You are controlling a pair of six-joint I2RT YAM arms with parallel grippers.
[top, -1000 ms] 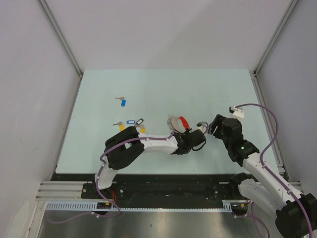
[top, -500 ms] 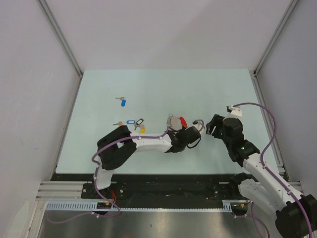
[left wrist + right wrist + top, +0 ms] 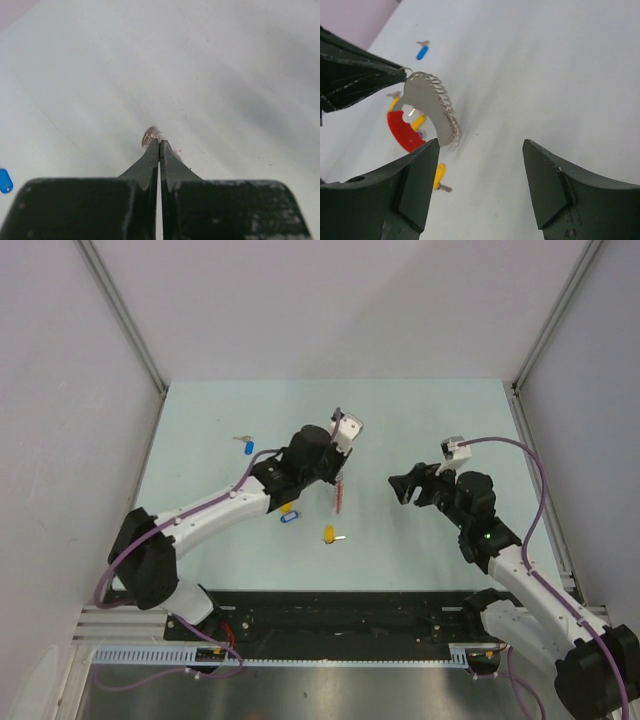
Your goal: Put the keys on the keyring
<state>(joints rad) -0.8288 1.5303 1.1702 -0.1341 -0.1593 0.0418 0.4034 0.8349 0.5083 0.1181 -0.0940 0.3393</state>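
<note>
My left gripper (image 3: pixel 335 472) is shut on the keyring (image 3: pixel 340 494) and holds it up off the table; from above it shows edge-on. In the right wrist view the keyring's grey metal plate with its coil (image 3: pixel 428 107) and red arc (image 3: pixel 401 133) hang from the left fingertips (image 3: pixel 380 79). In the left wrist view the left gripper (image 3: pixel 159 142) pinches a bit of metal (image 3: pixel 151 135). My right gripper (image 3: pixel 402 488) stands open to the right of the keyring, (image 3: pixel 480 145) empty. Keys lie on the table: a blue-tagged one (image 3: pixel 249 447), a yellow one (image 3: pixel 329 534), and a yellow and blue pair (image 3: pixel 288 512).
The pale green table (image 3: pixel 440 430) is walled by white panels, with metal rails (image 3: pixel 535 470) along its sides. The left arm's forearm (image 3: pixel 215 508) stretches diagonally over the table's left half. A black strip (image 3: pixel 340 605) runs along the near edge.
The left gripper closed on the keyring and swung up and back-left with it, uncovering keys on the table. The right gripper shifted left and opened a little wider.
</note>
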